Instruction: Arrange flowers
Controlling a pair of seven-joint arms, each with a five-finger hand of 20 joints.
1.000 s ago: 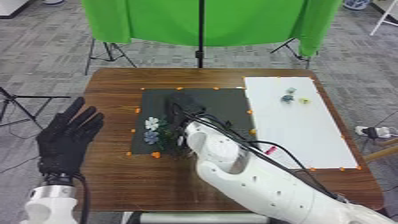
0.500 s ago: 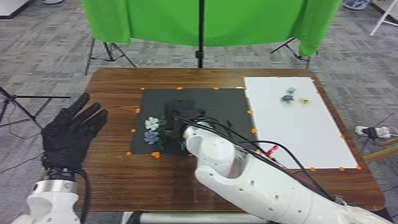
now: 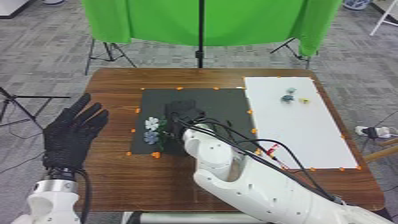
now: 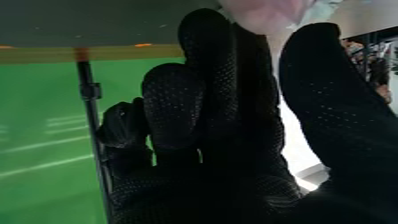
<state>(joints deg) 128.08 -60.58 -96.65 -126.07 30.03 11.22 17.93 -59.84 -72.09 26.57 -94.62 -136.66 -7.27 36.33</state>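
Observation:
In the head view my right hand (image 3: 184, 111) is over the middle of the dark mat (image 3: 187, 93), palm hidden. A white flower (image 3: 152, 123) and a blue flower (image 3: 151, 137) lie at the mat's left side. In the right wrist view my right hand (image 4: 226, 165) has its fingers fairly straight and the thumb apart. A pink flower (image 4: 265, 12) shows by the fingertips, a pale one (image 4: 322, 9) beside it; I cannot tell whether the hand touches them. My left hand (image 3: 71, 137) is open at the table's left edge.
On the white board (image 3: 284, 117) at the right are a small blue flower (image 3: 287, 98) and a pale yellow one (image 3: 305, 100), both toward the far end. A red item (image 3: 274, 149) lies near the right arm's cables. Orange markers edge both mat and board.
My right hand has come slightly nearer to the robot over the mat, and its forearm has shifted, showing more of the red item. The left hand has moved slightly forward and right.

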